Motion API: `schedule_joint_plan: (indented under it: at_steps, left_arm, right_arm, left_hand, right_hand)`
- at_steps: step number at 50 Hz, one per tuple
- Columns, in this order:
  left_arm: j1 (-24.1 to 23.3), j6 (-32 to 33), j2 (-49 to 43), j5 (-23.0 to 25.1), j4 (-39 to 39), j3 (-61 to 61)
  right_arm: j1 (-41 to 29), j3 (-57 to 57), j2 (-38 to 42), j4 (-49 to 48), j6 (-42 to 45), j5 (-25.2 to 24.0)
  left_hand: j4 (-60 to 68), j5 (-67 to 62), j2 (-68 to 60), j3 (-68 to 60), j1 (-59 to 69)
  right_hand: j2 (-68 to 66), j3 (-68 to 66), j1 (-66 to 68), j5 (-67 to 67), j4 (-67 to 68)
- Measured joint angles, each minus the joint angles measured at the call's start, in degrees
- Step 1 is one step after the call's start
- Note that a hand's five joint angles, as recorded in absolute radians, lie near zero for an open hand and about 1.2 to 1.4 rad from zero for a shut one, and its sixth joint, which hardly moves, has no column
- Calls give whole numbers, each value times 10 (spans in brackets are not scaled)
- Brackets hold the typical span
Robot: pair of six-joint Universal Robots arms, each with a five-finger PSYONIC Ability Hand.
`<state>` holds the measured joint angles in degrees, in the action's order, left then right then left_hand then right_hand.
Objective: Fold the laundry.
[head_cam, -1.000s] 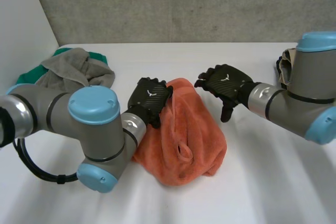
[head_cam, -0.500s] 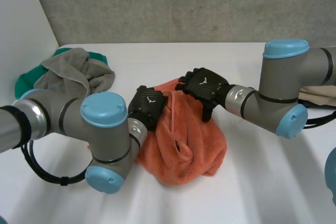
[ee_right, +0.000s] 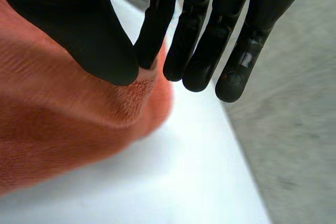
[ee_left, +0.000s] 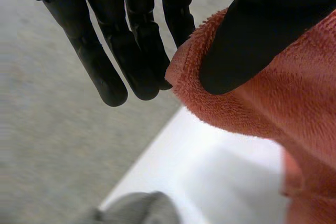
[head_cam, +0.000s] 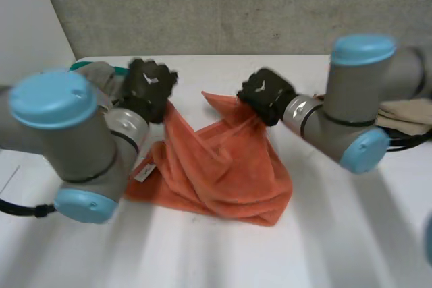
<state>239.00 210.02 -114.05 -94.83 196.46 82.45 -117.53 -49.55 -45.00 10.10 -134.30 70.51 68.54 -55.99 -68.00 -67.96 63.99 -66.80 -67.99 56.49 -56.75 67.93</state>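
1. One second ago the orange terry towel (head_cam: 216, 166) lay as a crumpled heap on the white tabletop (head_cam: 337, 241). Now its upper edge is lifted and hangs between the two hands, while its lower part rests on the tabletop.
2. The left hand (head_cam: 150, 85) was lying on the left side of the heap. It has moved up and outward, and in its wrist view the thumb pinches a towel corner against the fingers (ee_left: 134, 51).
3. The right hand (head_cam: 265, 96) was at the top edge of the towel a second ago. Now it pinches the upper edge, near the other corner, between thumb and fingers.
4. A small white label (head_cam: 144, 172) now shows at the lower left edge of the towel.
5. The pile of grey and green cloths (head_cam: 101, 75) behind the left arm waits untouched.
6. For the task, this seems to be the opening step. The towel is still wrinkled, so it probably must be spread flat before the first fold.
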Motion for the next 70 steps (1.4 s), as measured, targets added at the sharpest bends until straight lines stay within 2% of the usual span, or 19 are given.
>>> schedule_joint_plan:
  at_steps: [5,6,10,16,20,25,26,28,29,31,32,35,36,40,45,50,55,62,70]
  left_arm:
    - [19,14,65,0,-13,26]
    - [25,20,89,1,-22,40]
    - [38,34,143,4,-54,82]
    - [39,42,171,5,-114,142]
    - [38,43,147,4,-134,161]
    - [47,43,75,3,-126,144]
    - [51,43,58,2,-123,136]
    - [53,43,47,2,-120,131]
    - [56,42,30,3,-116,121]
    - [56,42,21,3,-112,115]
    - [55,41,19,4,-111,112]
    - [53,39,17,4,-109,110]
    - [46,37,20,5,-106,108]
    - [39,36,29,5,-102,108]
    - [36,36,41,5,-97,109]
    - [37,36,54,4,-95,114]
    - [38,36,67,4,-96,120]
    - [38,35,97,6,-95,136]
    - [38,35,105,7,-95,140]
  right_arm:
    - [30,-89,-124,14,9,7]
    - [46,-123,-170,30,15,7]
    - [82,-196,-262,94,33,5]
    - [102,-274,-316,219,67,4]
    - [104,-296,-303,251,80,8]
    - [102,-291,-251,216,76,24]
    - [102,-288,-237,201,73,28]
    - [102,-286,-228,191,71,31]
    - [101,-283,-213,172,66,34]
    - [101,-282,-207,162,63,34]
    - [101,-280,-202,148,60,33]
    - [101,-280,-199,137,58,31]
    - [102,-279,-201,120,59,21]
    - [104,-279,-215,105,64,-2]
    - [106,-285,-258,86,82,-70]
    - [104,-294,-280,56,151,-166]
    - [102,-290,-259,44,239,-204]
    - [88,-245,-152,58,393,-193]
    - [74,-205,-69,57,430,-185]
  left_hand:
    - [1,0,-1,0,0]
    - [1,0,-1,0,0]
    - [1,0,-1,0,0]
    - [1,0,-1,-1,0]
    - [1,0,-2,-2,0]
    - [1,0,-3,-3,0]
    - [1,0,-3,-3,0]
    - [1,0,-3,-3,0]
    - [1,0,-3,-3,0]
    - [1,0,-3,-3,0]
    - [1,0,-3,-3,0]
    - [1,0,-3,-3,0]
    - [1,0,-3,-3,0]
    - [1,0,-3,-3,0]
    - [1,0,-3,-3,0]
    - [1,0,-3,-3,0]
    - [1,0,-3,-3,0]
    - [1,0,-3,-3,0]
    - [1,0,-3,-3,0]
  right_hand:
    - [0,0,0,0,0]
    - [0,0,0,0,0]
    - [0,0,0,-1,0]
    - [0,0,1,-3,0]
    - [0,0,6,-3,0]
    - [2,4,5,-1,-3]
    - [48,57,-38,45,-57]
    - [67,76,-54,61,-76]
    - [195,199,-157,180,-198]
    - [235,247,-195,229,-246]
    - [301,313,-249,298,-313]
    - [330,343,-275,330,-343]
    - [375,388,-310,375,-387]
    - [388,403,-323,391,-403]
    - [504,523,-426,512,-523]
    - [539,556,-452,531,-545]
    - [539,556,-452,531,-545]
    - [544,559,-452,531,-545]
    - [544,559,-452,531,-545]
